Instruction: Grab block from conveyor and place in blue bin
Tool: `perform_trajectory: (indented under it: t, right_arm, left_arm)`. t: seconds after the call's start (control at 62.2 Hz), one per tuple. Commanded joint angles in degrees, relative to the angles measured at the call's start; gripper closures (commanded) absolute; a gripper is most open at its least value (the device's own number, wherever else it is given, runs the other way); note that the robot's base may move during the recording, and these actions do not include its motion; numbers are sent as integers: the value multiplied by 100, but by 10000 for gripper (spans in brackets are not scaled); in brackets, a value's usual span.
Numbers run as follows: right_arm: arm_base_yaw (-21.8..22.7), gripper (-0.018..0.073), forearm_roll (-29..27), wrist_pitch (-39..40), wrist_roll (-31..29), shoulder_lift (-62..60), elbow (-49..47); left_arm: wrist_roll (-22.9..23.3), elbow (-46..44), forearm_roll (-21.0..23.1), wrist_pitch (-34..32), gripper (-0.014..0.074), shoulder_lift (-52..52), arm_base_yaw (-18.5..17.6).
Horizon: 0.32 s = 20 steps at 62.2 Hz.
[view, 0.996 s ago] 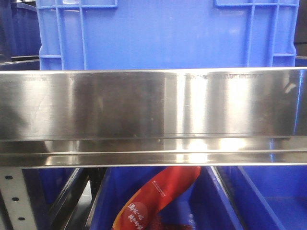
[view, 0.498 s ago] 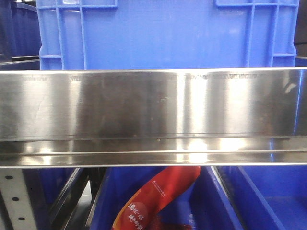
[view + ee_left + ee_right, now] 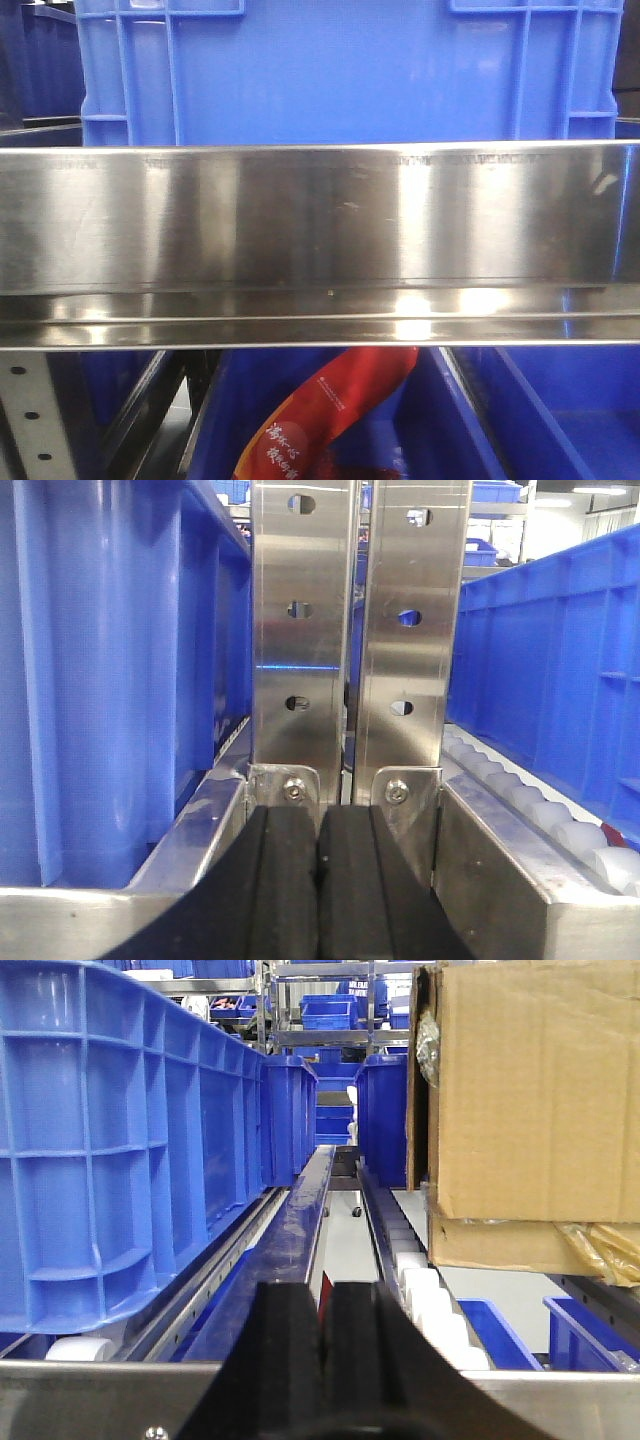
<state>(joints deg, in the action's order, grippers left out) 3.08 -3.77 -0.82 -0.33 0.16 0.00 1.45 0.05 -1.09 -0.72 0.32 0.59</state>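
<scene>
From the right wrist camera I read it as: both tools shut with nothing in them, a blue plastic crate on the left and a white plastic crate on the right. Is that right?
One thing is wrong: on the right stands a brown cardboard box, not a white plastic crate, as the right wrist view shows. The rest holds: the ribbed blue plastic crate is on the left, and the right tool and left tool each have their black pads together with nothing between them.

left tool (image 3: 318, 880): pads pressed together, empty | right tool (image 3: 322, 1350): pads together, empty

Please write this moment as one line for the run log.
left gripper: shut, empty | right gripper: shut, empty | block: not in view | conveyor: not in view | blue bin: behind steel rail
</scene>
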Motion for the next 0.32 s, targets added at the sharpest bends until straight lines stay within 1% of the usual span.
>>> perform_trajectory:
  t: [0.0,0.305]
  right_arm:
    - [25,721,-1,129,-15,-16,0]
    - [25,721,-1,129,-15,-16,0]
  left_arm:
    - [32,-5,-16,-157,707,-32,19]
    - [32,-5,-16,-157,707,-32,19]
